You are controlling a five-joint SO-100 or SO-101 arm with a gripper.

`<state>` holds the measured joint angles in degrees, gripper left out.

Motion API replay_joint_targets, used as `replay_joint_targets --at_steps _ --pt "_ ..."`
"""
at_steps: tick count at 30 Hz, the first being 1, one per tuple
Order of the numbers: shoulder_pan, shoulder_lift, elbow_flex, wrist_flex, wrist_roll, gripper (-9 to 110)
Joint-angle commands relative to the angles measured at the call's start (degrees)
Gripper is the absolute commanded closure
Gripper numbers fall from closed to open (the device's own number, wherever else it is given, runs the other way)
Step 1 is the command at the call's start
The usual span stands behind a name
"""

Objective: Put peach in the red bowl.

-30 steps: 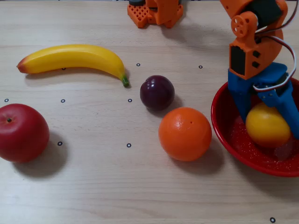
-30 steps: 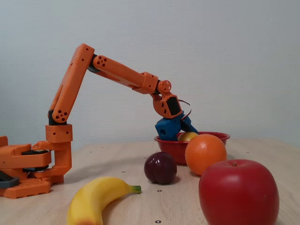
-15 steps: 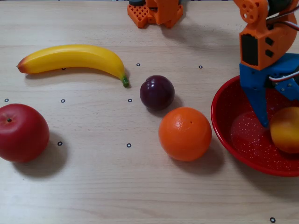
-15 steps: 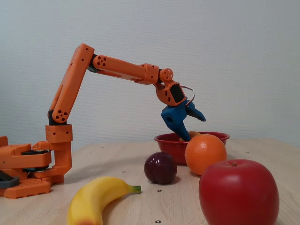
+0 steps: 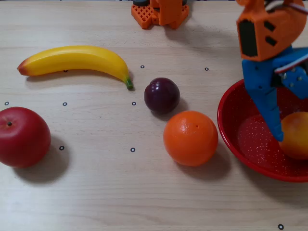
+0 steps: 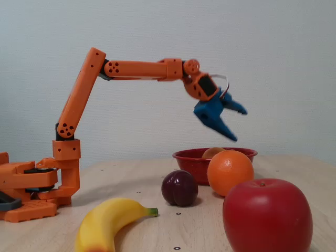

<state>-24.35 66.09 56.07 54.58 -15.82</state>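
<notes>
Glossy, speckled red bowl [image 5: 250, 144] cradles your smooth round peach [image 5: 295, 135]; your blue hand [image 6: 237, 125] hangs spread and empty above. Dimpled orange [image 5: 190, 138] sits beside the bowl on the wooden bench [image 5: 120, 192].

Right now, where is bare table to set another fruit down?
Bare: the front strip below the apple and orange, and the patch between apple, banana and plum. Crowded: plum, orange and red bowl bunch together.

claw [image 6: 237, 125] released peach [image 5: 295, 135], apparently lifted clear.
</notes>
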Motion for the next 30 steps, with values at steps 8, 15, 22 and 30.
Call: replay_joint_targets --at_steps 8,15,22,30 --pt "5.98 19.69 -1.58 0.35 -1.32 102" --pt "9.76 29.53 4.83 3.25 -1.05 102" --pt "12.92 38.94 11.6 7.73 2.99 102" --pt "16.96 53.79 26.02 8.7 5.98 102"
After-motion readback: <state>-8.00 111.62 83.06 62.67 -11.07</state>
